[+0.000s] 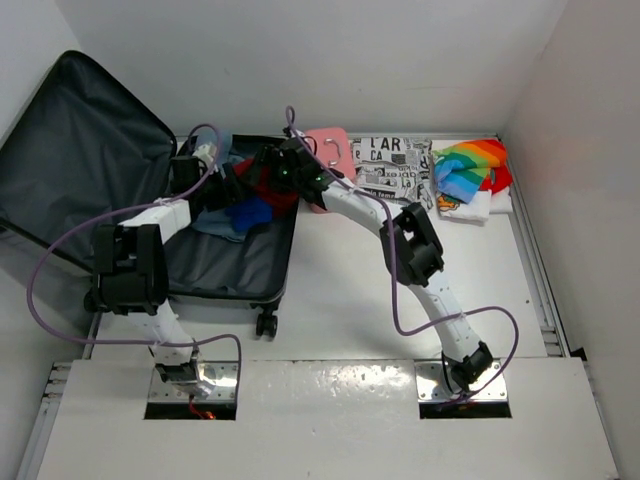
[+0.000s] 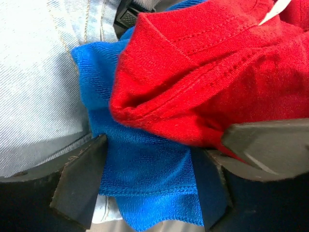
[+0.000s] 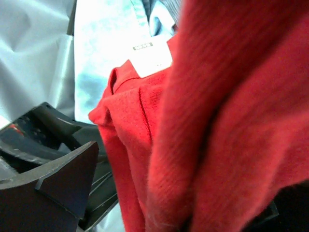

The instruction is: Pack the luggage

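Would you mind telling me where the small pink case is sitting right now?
In the top view the small pink case stands at the table's far edge, just right of the open luggage and left of the black-and-white printed fabric.
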